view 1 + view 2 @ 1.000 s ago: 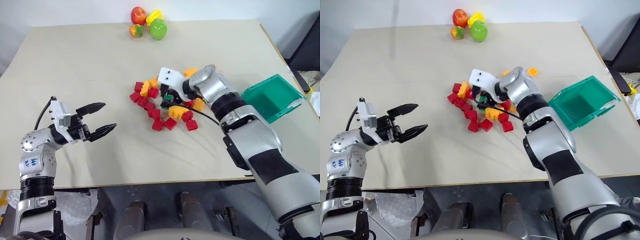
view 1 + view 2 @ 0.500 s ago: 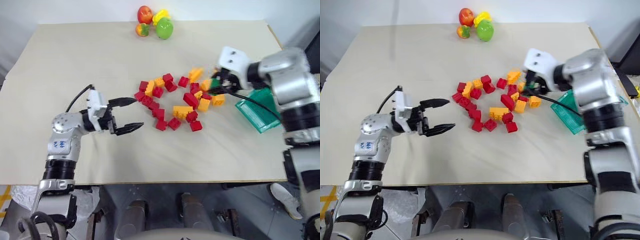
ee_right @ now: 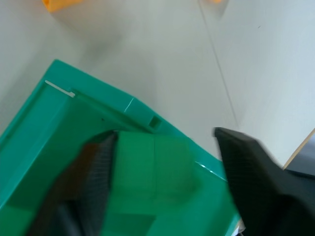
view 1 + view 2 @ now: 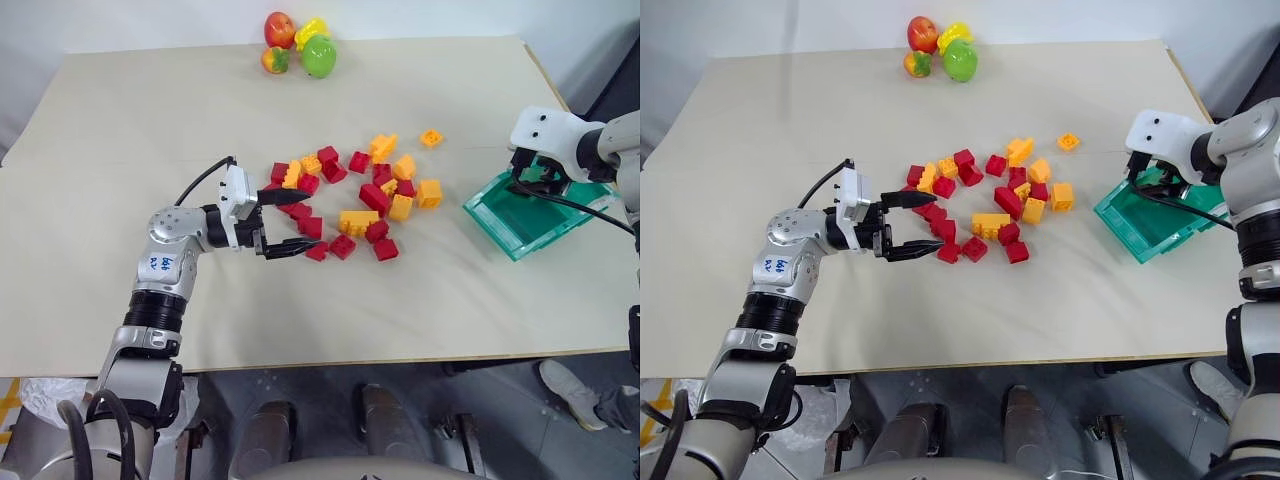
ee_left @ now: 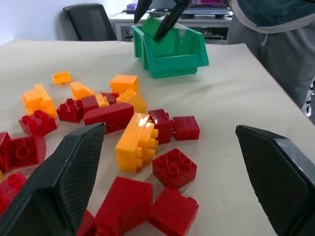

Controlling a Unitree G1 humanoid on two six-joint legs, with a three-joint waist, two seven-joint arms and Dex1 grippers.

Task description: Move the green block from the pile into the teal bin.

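Green block (image 3: pixel 150 164) sits between my right gripper's (image 3: pixel 162 182) parted fingers, over the teal bin (image 4: pixel 500 235), so it drops inside; my spread left gripper (image 4: pixel 285 220) waits beside the pile (image 4: pixel 355 205).

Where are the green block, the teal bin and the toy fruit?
green block (image 3: pixel 152 164), right wrist view, its blurred face.
teal bin (image 4: pixel 497 234), left eye view, near wall.
toy fruit (image 4: pixel 318 59), left eye view, light-green piece.
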